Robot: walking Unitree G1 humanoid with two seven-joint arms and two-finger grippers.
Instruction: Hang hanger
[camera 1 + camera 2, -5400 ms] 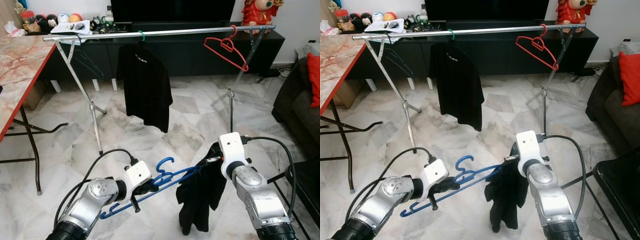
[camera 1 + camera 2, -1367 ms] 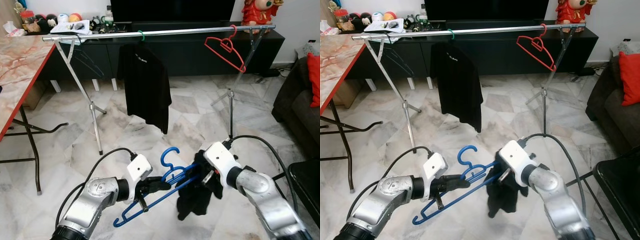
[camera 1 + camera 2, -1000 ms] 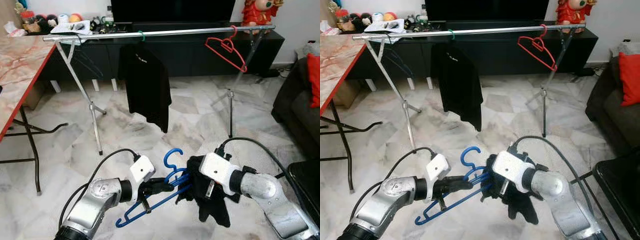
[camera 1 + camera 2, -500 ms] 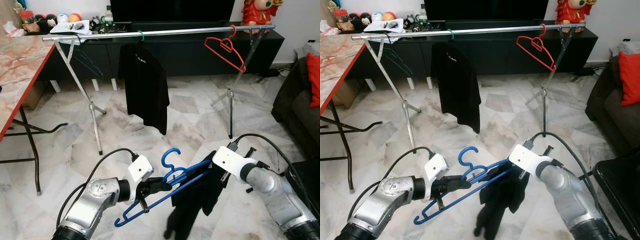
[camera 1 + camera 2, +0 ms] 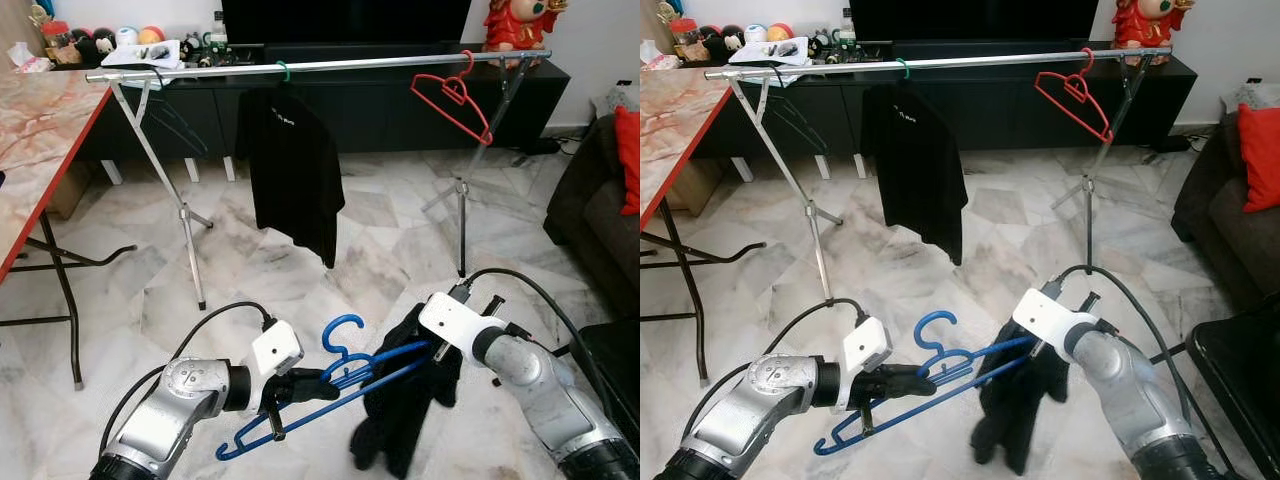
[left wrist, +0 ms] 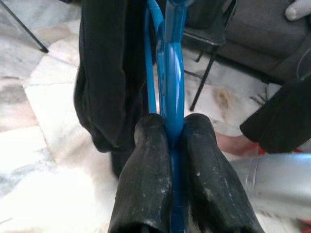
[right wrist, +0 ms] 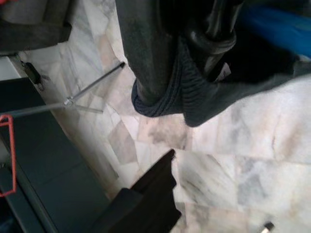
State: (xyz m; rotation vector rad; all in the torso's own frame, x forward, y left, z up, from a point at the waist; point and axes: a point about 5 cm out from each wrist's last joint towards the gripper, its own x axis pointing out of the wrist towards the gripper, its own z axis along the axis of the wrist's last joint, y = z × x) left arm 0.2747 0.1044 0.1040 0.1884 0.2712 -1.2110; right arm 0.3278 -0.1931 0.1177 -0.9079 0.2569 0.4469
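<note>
A blue hanger (image 5: pixel 345 368) is held low over the floor, hook up, with my left gripper (image 5: pixel 300 384) shut on its upper arm. The left wrist view shows both fingers (image 6: pixel 146 174) clamped on the blue bar (image 6: pixel 173 97). A black garment (image 5: pixel 405 410) droops from the hanger's right end. My right gripper (image 5: pixel 441 349) is shut on the garment's ribbed collar (image 7: pixel 170 99) at that end. The silver clothes rail (image 5: pixel 330 66) runs across the room well beyond both grippers.
A black shirt (image 5: pixel 293 170) on a green hook and a red hanger (image 5: pixel 452 95) hang on the rail. A marble-topped table (image 5: pixel 40 130) stands at the left. A dark sofa (image 5: pixel 590 200) and a black chair (image 5: pixel 612 360) are at the right.
The left gripper has risen a little, taking the hanger's left end with it. The black garment has bunched up shorter under the right gripper, which has barely moved.
</note>
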